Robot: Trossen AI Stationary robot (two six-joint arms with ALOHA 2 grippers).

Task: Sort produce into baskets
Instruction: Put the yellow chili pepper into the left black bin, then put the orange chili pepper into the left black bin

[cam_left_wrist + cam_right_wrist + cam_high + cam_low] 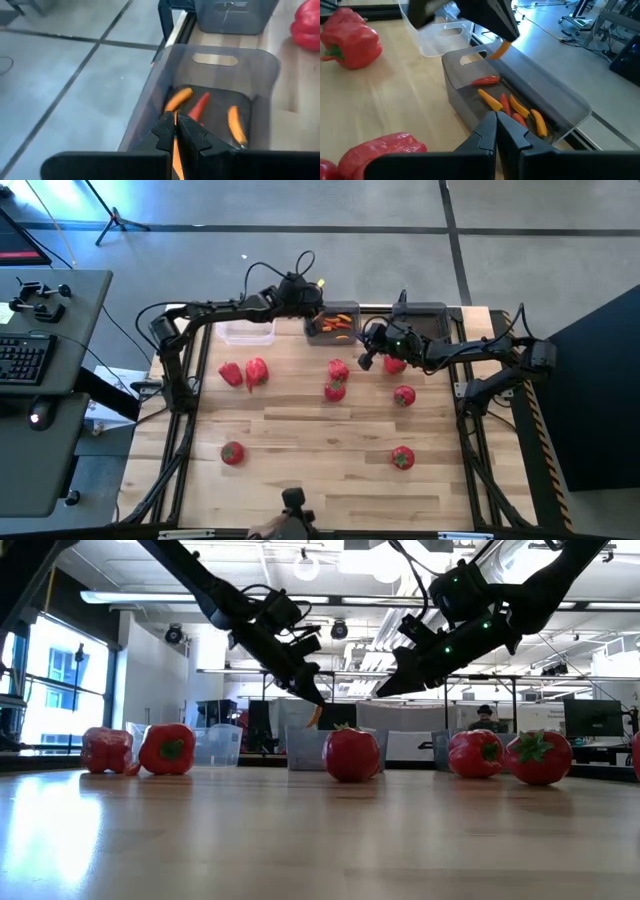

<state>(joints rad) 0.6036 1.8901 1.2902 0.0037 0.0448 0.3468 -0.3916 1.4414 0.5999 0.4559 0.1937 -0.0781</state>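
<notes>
The left gripper (175, 135), pinching a thin orange carrot piece (501, 48), hovers over the middle dark grey bin (457, 75); released off-centre, it may miss. The right gripper (496, 131), seemingly closed empty, hangs nearby.

I work in a big lab: bright ceiling lights (305, 568), computer screens (590, 720), a keyboard (24, 360), and a bare grey floor (300, 205).

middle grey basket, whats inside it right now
The grey basket holds several thin orange and red carrot/chilli pieces on its floor. The left gripper, shut on another orange piece, hangs above it. Its left side is partly covered by the left gripper.
</notes>
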